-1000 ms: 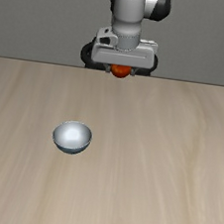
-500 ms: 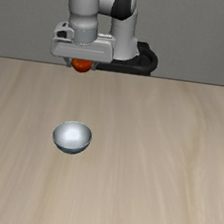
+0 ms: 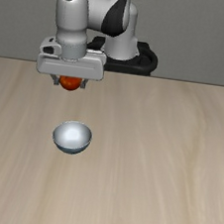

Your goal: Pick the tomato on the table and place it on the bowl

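Gripper: the gripper [image 3: 69,83] points straight down in the upper left of the frame, its two fingers closed on the tomato [image 3: 69,80] from either side.
Tomato, place: held in the air between the fingers, clear of the table [image 3: 166,171], above the bowl [image 3: 72,137] in the frame and a little to its left.
Tomato, look: small, round, orange-red with a darker underside. The broad grey hand covers its top, so only the lower part shows.
Bowl: small, round, pale metallic, upright on the wooden table at centre left, with nothing visible inside it.
Arm: the arm [image 3: 75,14] reaches out from the dark base [image 3: 141,58] at the top centre, wrist vertical.
Why held so: the height seems meant to keep the fruit clear of the bowl's rim during the carry, and the upright wrist suits a straight release.
Step in hand: by my reading, the carry towards the bowl, with placing not yet done.
Risk: a round fruit let go off-centre could roll off the rim.
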Motion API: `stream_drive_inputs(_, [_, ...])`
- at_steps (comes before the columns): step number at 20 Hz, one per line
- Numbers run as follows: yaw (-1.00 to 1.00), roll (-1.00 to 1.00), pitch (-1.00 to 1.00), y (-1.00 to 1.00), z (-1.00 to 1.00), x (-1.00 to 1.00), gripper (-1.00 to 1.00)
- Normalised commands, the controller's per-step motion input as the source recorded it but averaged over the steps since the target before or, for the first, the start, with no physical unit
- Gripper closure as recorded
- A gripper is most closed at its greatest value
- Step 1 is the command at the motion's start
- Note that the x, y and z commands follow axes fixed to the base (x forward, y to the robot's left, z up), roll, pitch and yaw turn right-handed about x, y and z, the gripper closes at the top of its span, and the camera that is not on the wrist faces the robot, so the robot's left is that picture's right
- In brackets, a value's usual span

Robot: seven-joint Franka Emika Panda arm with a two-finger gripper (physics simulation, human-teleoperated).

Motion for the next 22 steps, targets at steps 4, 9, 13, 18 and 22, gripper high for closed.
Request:
stream_drive_inputs(4, [0.0, 0.0, 0.0, 0.0, 0.0, 1.0, 1.0])
stream_drive_inputs(9, [0.0, 0.0, 0.0, 0.4, 0.0, 0.6, 1.0])
stream_drive_inputs(13, [0.0, 0.0, 0.0, 0.0, 0.0, 0.0, -1.0])
stream_drive_inputs(18, [0.0, 0.0, 0.0, 0.0, 0.0, 0.0, -1.0])
stream_drive_inputs(22, [0.0, 0.0, 0.0, 0.0, 0.0, 0.0, -1.0])
